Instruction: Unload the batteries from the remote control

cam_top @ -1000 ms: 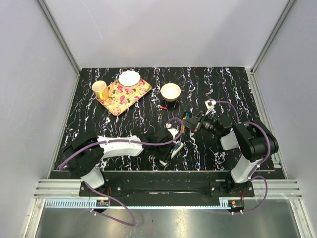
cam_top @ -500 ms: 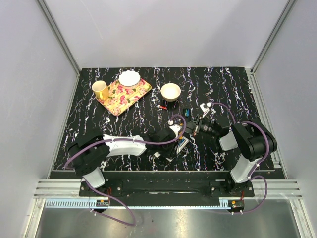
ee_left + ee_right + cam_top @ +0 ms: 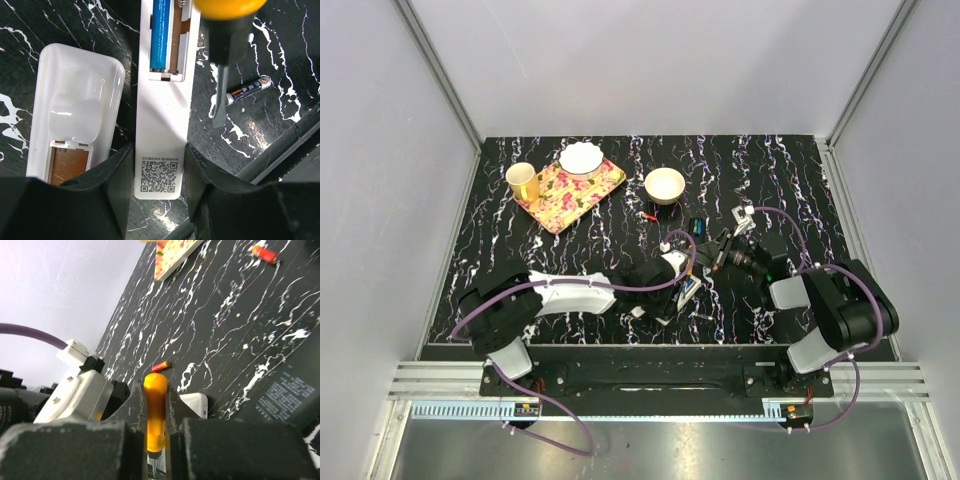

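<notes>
My left gripper [image 3: 159, 150] is shut on the lower end of a white remote control [image 3: 162, 125], which lies back up with its cover off. One blue battery [image 3: 161, 35] sits in the open bay. A dark battery [image 3: 247, 90] lies loose on the table right of the remote. My right gripper [image 3: 155, 390] is shut on an orange-handled screwdriver [image 3: 156, 410], whose blade [image 3: 220, 95] hangs just right of the bay. A second white remote [image 3: 75, 110] lies left of the held one, its bay empty. In the top view the left gripper [image 3: 665, 293] and right gripper [image 3: 713, 256] meet near the table's centre.
Two red batteries [image 3: 161, 365] [image 3: 265, 254] lie on the black marbled table. A black remote [image 3: 290, 395] lies beside my right gripper. At the back stand a cream bowl [image 3: 665, 185], a floral tray [image 3: 560, 195], a yellow cup [image 3: 523, 180] and a white bowl [image 3: 582, 158].
My left gripper and the remote have shifted a little to the right. My right gripper has drawn back slightly to the right and its elbow has swung outward.
</notes>
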Robot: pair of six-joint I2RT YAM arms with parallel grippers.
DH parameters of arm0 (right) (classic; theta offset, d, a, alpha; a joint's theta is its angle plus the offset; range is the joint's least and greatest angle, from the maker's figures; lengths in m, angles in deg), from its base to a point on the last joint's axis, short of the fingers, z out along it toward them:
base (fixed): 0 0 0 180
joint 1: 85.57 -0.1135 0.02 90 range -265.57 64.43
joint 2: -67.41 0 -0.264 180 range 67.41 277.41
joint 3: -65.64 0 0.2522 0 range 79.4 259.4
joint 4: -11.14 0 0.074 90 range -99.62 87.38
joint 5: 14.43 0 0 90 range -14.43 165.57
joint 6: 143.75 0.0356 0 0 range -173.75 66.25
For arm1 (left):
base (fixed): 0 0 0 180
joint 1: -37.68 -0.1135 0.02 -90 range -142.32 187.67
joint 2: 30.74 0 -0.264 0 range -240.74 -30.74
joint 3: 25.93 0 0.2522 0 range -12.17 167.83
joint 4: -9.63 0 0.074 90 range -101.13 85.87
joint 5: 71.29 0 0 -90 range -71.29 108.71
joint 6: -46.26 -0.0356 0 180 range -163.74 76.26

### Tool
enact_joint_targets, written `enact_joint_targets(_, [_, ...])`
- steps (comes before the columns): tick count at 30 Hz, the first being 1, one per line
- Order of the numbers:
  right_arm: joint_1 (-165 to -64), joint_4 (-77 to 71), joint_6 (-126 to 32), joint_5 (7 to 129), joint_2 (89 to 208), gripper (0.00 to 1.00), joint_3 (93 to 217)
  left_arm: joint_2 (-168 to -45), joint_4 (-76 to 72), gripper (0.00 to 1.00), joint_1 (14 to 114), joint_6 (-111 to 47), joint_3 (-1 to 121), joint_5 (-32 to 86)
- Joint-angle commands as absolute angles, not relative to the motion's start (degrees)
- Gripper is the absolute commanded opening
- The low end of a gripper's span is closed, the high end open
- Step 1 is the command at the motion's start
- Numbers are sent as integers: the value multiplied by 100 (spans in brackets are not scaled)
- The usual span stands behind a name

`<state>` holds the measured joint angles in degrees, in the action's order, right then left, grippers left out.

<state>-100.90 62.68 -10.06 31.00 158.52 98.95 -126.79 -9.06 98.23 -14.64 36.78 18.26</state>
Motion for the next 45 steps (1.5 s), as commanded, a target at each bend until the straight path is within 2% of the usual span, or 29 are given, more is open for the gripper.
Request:
enact_joint_targets(1, [-10113, 5645, -1418, 3979, 15127, 0, 9734, -13094, -1766, 0, 9779, -1342, 3406, 1423])
enact_joint_targets(3, [-10113, 5250, -1586, 4217, 14626, 0, 9689, -13015, -1810, 4, 9797, -1272, 3415, 1414])
enact_joint_targets(4, [-10113, 4805, -1752, 4278, 14294, 0, 9707, -12988, -1837, 17, 9814, -1202, 3432, 1440])
enact_joint_targets(7, [-10104, 4074, -2095, 4463, 13748, 0, 9812, -12892, -1872, 48, 9946, -1105, 3476, 1458])
enact_joint_targets(8, [-10104, 3940, -2166, 4542, 13641, 0, 9821, -12892, -1907, 51, 10007, -1078, 3494, 1458])
enact_joint_targets(17, [-10104, 3614, -2263, 4604, 13253, 0, 9725, -13006, -2223, 53, 10166, -595, 3634, 1475])
enact_joint_targets(19, [-10113, 3640, -2246, 4595, 13210, 0, 9698, -12988, -2294, 62, 10192, -411, 3634, 1528])
enact_joint_targets(23, [-10104, 3623, -2237, 4613, 13157, 0, 9654, -12936, -2364, 66, 10297, -200, 3573, 1572])
enact_joint_targets(29, [-10104, 3631, -2228, 4718, 13078, 0, 9602, -12892, -2057, 57, 10543, -15, 3529, 1835])
enact_joint_targets(39, [-10113, 3693, -2193, 4859, 13025, 0, 9557, -12909, -1916, 51, 10693, -6, 3626, 1924])
enact_joint_targets(41, [-10104, 3728, -2184, 4868, 13042, 0, 9540, -12874, -1925, 53, 10702, -50, 3652, 1880])
enact_joint_targets(45, [-10104, 3728, -2193, 4903, 13060, 0, 9593, -12558, -2004, 64, 10676, -225, 3705, 1608])
